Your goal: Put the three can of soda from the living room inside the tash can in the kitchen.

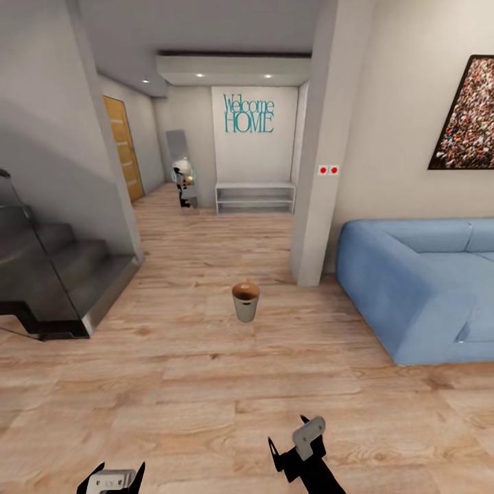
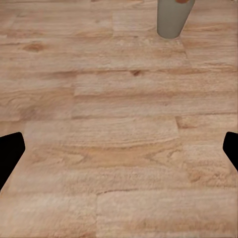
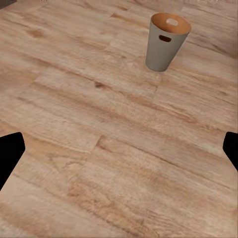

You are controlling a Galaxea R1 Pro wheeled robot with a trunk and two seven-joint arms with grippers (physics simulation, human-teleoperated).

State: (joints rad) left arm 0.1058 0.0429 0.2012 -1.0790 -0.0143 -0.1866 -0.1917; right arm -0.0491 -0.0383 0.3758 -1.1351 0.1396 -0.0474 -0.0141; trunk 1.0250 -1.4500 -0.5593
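With both grippers, left [image 1: 116, 475] and right [image 1: 296, 446], spread wide and empty, the bin [image 1: 245, 301] stands upright on the wood floor ahead near the sofa [image 1: 418, 288], so finding the cans seemingly comes next.

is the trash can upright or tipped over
Upright: the trash can stands on its narrow base on the wood floor, open rim facing up.

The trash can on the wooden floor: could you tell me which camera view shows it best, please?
The right wrist view: the trash can appears whole and near, with its brown inside and handle slot clear. The head view shows it whole but small, standing upright on the floor. The left wrist view catches only its lower grey wall, cut off at the picture's edge.
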